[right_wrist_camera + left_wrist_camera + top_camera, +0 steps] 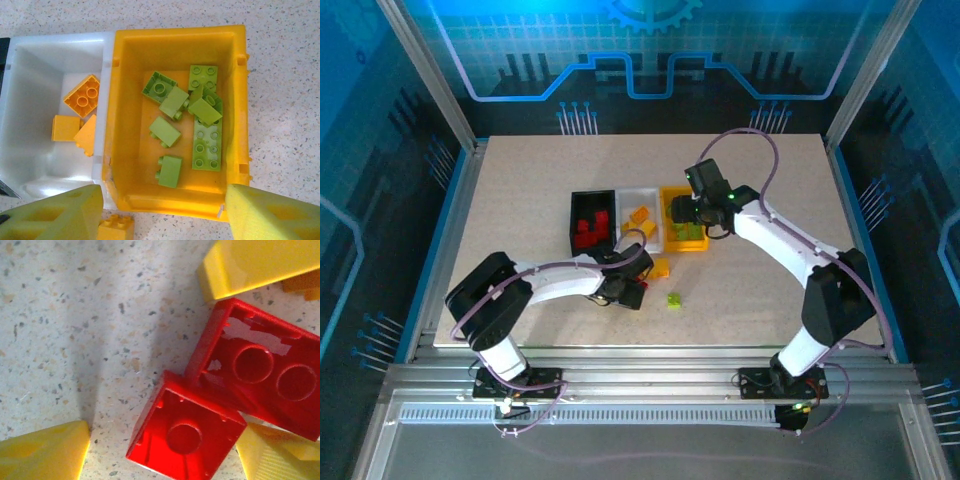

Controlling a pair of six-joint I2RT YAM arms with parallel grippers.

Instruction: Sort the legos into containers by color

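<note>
I read left claw (162, 455) wide around one red lego (260, 375), right claw (165, 215) wide, empty, over yellow bin (112, 125).

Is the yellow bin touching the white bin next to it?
Touching. The right wrist view shows the yellow bin lying wall to wall against the white bin, with no gap visible between them.
</note>
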